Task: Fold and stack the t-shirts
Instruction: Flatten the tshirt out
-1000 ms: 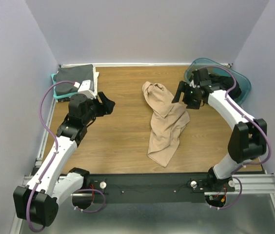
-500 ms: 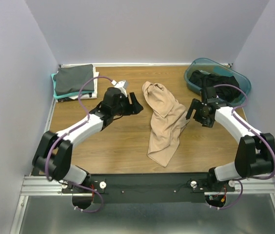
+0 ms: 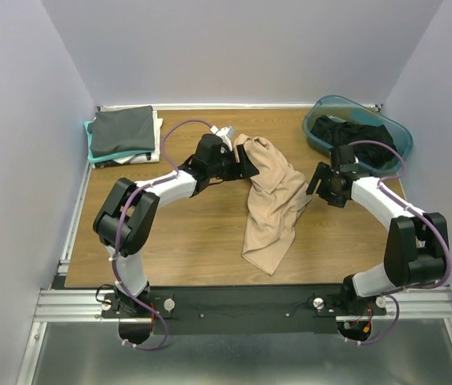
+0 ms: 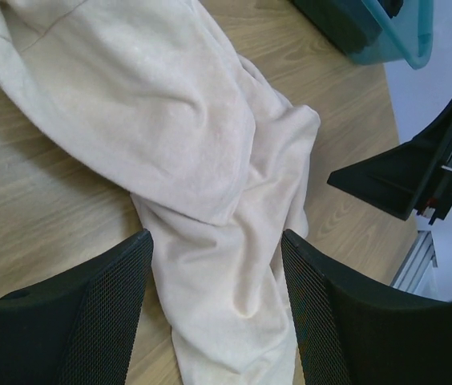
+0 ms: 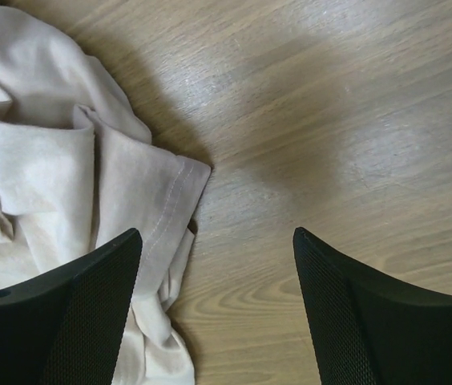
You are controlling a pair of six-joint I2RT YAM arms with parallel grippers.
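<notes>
At the upper left of the top view, a stack of folded shirts [image 3: 122,134] was laid on the table [image 3: 170,241]. The step in hand was therefore judged to be the taking up of the tan t-shirt [image 3: 272,204], which was lying crumpled in a long heap at the centre of the frame, not yet spread. For the next move, each claw would need to be lowered onto an edge and closed there, so that the cloth could be pulled flat.

The left gripper [image 3: 246,164] was held over the shirt's upper left part. Its jaws were wide apart and nothing was clamped; whether the cloth was touched could not be told. The right gripper [image 3: 320,178] was placed just beside the shirt's right hem, also spread and empty. At the upper right, dark shirts [image 3: 354,132] were left in the teal tub [image 3: 403,138].
</notes>
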